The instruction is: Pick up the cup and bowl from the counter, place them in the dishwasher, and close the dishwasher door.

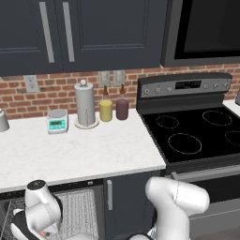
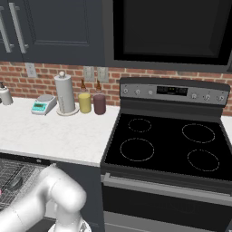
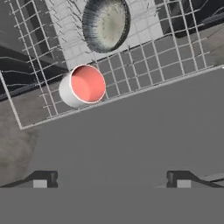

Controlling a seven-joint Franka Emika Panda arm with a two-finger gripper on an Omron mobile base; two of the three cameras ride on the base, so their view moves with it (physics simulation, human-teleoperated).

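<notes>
The white arm folded low to the left, its gripper (image 3: 111, 179) pointed downward with both finger tips spread wide apart.

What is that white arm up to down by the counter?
It is loading a dishwasher. The cup and the bowl both sit in its wire rack. The gripper hangs open and empty above the lowered dishwasher door, which is not yet closed.

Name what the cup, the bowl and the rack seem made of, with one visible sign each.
Cup: probably ceramic or plastic; matte white-grey outside, smooth red inside.
Bowl: seemingly metal; grey sheen, speckled inside.
Rack: likely coated wire; thin grey crossing rods.
</notes>
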